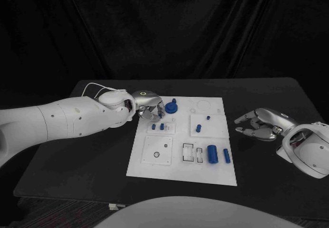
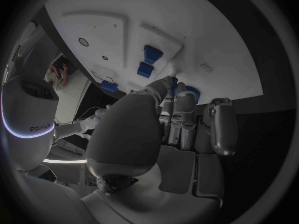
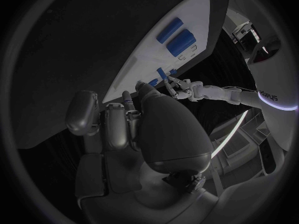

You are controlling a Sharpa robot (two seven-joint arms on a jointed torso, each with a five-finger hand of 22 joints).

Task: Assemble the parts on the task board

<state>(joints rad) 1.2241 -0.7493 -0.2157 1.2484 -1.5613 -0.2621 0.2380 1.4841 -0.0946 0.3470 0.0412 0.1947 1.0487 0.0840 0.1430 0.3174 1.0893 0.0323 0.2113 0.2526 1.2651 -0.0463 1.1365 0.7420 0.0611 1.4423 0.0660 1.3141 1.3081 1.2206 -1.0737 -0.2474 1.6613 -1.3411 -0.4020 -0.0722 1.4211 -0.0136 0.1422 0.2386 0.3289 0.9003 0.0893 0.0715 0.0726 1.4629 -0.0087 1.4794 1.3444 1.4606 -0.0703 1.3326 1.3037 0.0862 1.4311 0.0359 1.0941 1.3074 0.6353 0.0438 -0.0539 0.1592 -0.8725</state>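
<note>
Head view: the robot's silver left hand (image 1: 148,107) works at the far left corner of the white rectangular task board (image 1: 206,168), fingers curled at a round blue plastic part (image 1: 171,107) just to its right; the silver right hand (image 1: 259,125) hovers off the board's right edge, empty, fingers loosely spread.

Left wrist view: fingertips (image 2: 168,84) touch a small blue piece (image 2: 175,81); a firm grip cannot be confirmed.

Right wrist view: two blue cylinders (image 3: 176,37) lie side by side on the board.

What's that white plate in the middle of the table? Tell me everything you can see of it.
The task board is a flat white rectangular plate lying on the black table. Its top carries raised square panels, outlined slots and round holes. Small blue parts lie or stand on it. The left hand works at its far left corner by a blue part; the right hand hangs beside it.
</note>
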